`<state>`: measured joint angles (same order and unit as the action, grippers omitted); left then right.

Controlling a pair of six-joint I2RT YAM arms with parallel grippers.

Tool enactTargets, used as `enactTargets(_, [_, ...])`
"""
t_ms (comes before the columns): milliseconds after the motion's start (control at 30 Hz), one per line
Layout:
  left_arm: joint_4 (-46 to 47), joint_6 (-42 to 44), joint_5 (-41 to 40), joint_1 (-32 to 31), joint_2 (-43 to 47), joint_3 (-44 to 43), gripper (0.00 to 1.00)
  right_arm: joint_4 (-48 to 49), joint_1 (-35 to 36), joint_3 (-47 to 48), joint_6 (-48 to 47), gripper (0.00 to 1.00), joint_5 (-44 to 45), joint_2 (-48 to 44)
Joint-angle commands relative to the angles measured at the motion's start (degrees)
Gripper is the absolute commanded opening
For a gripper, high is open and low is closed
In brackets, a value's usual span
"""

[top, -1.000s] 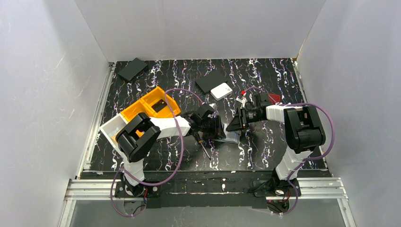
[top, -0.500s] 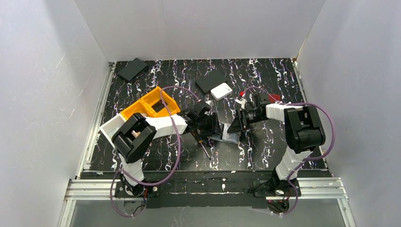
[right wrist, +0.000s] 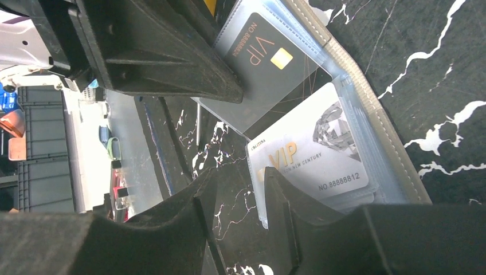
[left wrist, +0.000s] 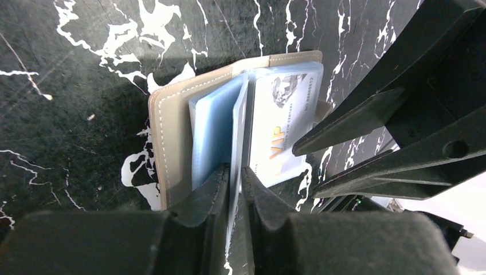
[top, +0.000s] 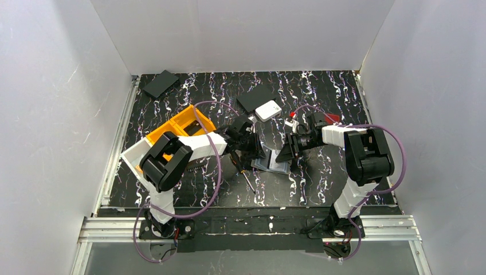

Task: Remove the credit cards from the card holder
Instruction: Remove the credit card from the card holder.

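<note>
- The holder lies open and flat on the table, near its middle and a little toward 6 o'clock in the top view.
- Its clear sleeves are fanned. One sleeve stands on edge and the others lie flat.
- Two cards show, both inside sleeves. A dark card sits in the raised leaf and a pale card in a flat one.
- The left claw comes in from the holder's 10 o'clock, pressed together on the edge of the raised sleeve.
- The right claw reaches in from 3 o'clock. Its fingers are spread and hold nothing, with the tips just beside the pale card's sleeve.
- As I judge it, the task is early. The holder is open and a leaf is lifted, but no card lies free on the table, and the two cards in the sleeves are left to pull.
- A screwdriver lies just beside the holder at 8 o'clock.
- A white box sits at 12 o'clock, and an orange bin at 10 o'clock behind the left arm.
</note>
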<state>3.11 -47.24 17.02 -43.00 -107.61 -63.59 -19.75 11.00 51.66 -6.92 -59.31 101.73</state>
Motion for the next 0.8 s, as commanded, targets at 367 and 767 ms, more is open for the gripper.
enactTargets(367, [16.10, -3.18, 7.63, 1.10, 10.24, 11.37, 0.00, -6.19, 0.33, 2.81, -9.05, 0.45, -2.93, -6.06])
enactTargets(767, [25.54, -6.78, 9.61, 0.96, 13.49, 16.57, 0.00, -6.29, 0.33, 2.53, -9.09, 0.46, -8.07, -6.72])
